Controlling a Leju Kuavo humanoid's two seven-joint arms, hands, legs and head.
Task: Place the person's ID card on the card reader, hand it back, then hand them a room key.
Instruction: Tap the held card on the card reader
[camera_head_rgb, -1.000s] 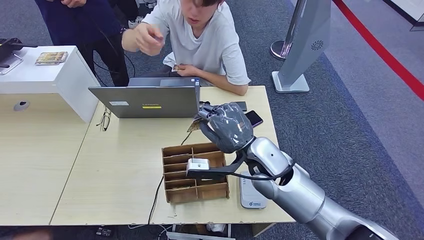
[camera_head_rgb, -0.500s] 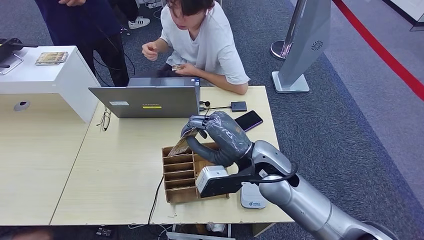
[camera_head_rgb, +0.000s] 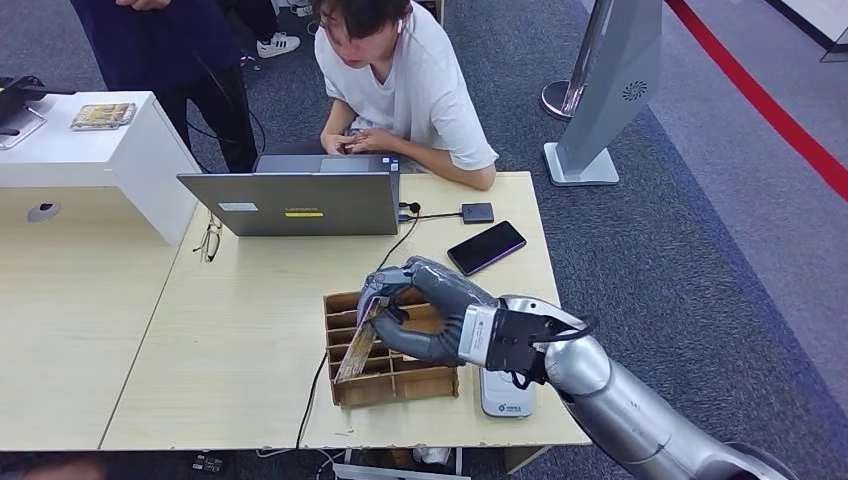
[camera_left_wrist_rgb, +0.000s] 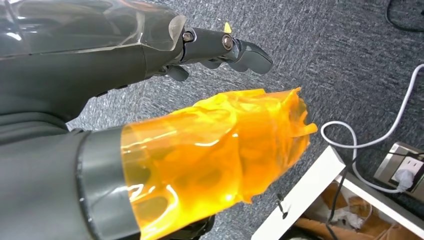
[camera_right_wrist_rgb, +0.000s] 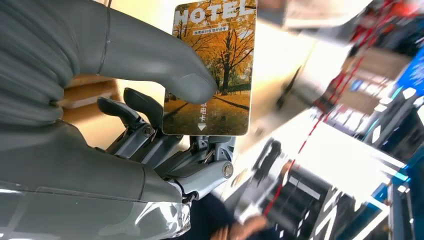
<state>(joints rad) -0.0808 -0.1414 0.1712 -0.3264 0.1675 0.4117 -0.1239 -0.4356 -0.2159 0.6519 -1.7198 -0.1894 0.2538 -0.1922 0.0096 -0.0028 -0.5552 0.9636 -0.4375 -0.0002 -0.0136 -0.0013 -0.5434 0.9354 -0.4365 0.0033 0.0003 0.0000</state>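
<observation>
I see the room key (camera_right_wrist_rgb: 212, 65) — a card printed HOTEL over yellow autumn trees — pinched between the thumb and darker fingers of my right hand (camera_head_rgb: 425, 315), which holds it tilted above the wooden card tray (camera_head_rgb: 390, 378) on the desk (camera_head_rgb: 230, 350). The white card reader (camera_head_rgb: 503, 395) lies just beside the tray, and a seated person (camera_head_rgb: 410, 85) is across the desk behind a laptop (camera_head_rgb: 295, 205). My left hand (camera_left_wrist_rgb: 150, 100) hangs over grey carpet, fingers loosely extended and holding nothing — an orange film covers its thumb.

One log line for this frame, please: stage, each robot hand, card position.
stage: room key in hand | right robot hand: pinches hotel key card above wooden card organizer | left robot hand: holds nothing, near the floor
</observation>
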